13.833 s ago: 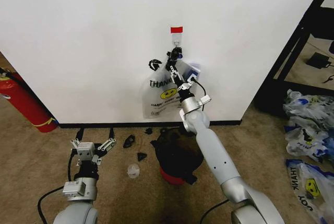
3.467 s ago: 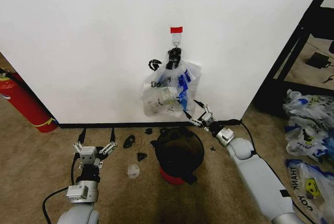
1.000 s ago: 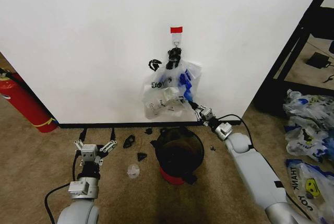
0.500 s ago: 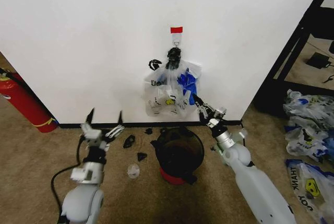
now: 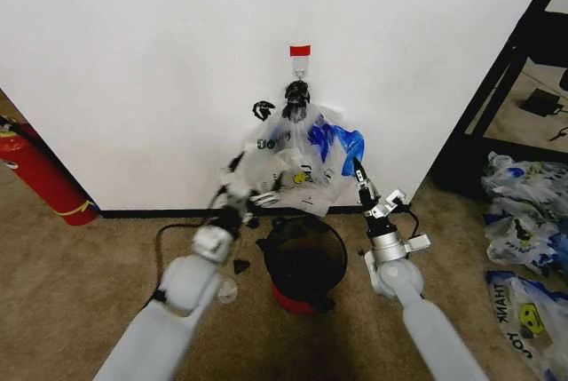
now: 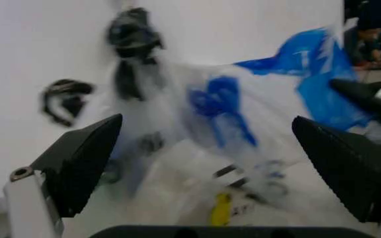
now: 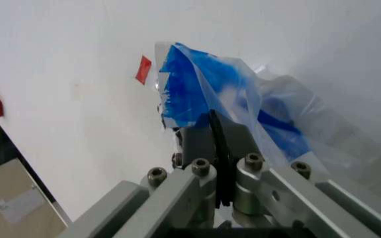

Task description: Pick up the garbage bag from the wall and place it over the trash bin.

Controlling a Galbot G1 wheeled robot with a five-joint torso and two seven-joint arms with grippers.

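We're on brown carpet floor (image 5: 71, 292), which meets the white wall's black baseboard (image 5: 142, 213) along its far edge. The trash bin (image 5: 303, 265) stands upright on the carpet near the baseboard, black body with a red bottom. Small black scraps (image 5: 241, 265) lie scattered on the floor left of the bin, plus one small clear piece (image 5: 227, 290) beside the bin. A red fire extinguisher (image 5: 40, 177) leans at the floor's left edge against the wall. Stuffed smiley bags (image 5: 524, 221) are heaped at the right edge.
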